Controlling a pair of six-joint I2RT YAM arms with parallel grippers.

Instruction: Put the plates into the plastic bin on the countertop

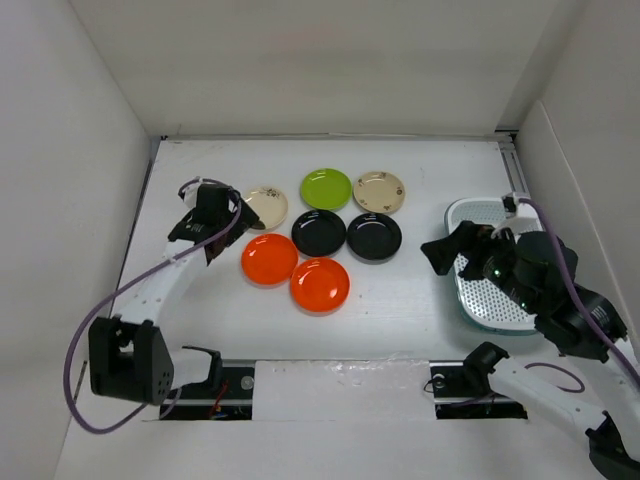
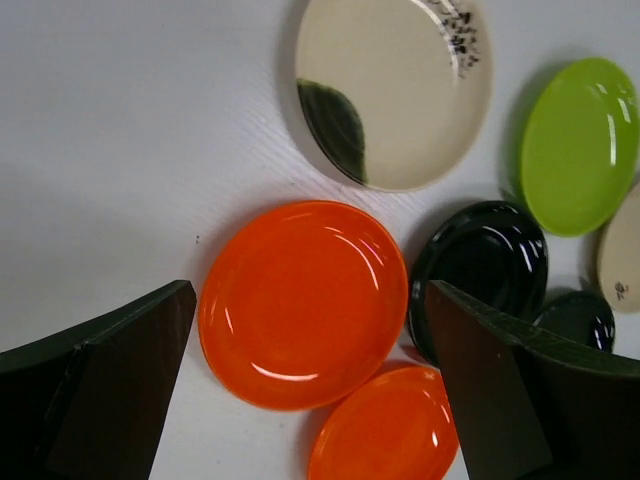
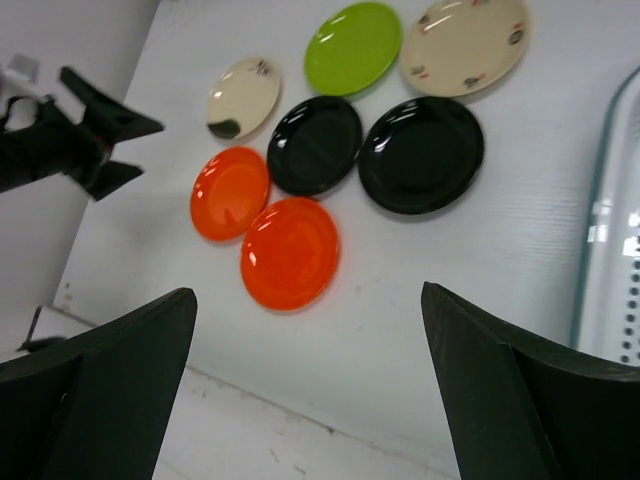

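Nothing binned yet: left gripper (image 1: pixel 205 233) gapes above left orange plate (image 2: pixel 300 300); right gripper (image 1: pixel 445 250) released by bin (image 1: pixel 495 302). Next I lower, pinch rim.

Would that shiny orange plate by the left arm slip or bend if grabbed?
Probably slippery: the orange plate shows glossy highlights. Likely stiff, given its crisp round rim. Lying flat on the countertop, it should slide, not tip, when pushed.

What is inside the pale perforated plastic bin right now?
Only bare mesh floor shows in the pale perforated plastic bin; no plate is visible. The right arm covers its middle, so that part cannot be checked.
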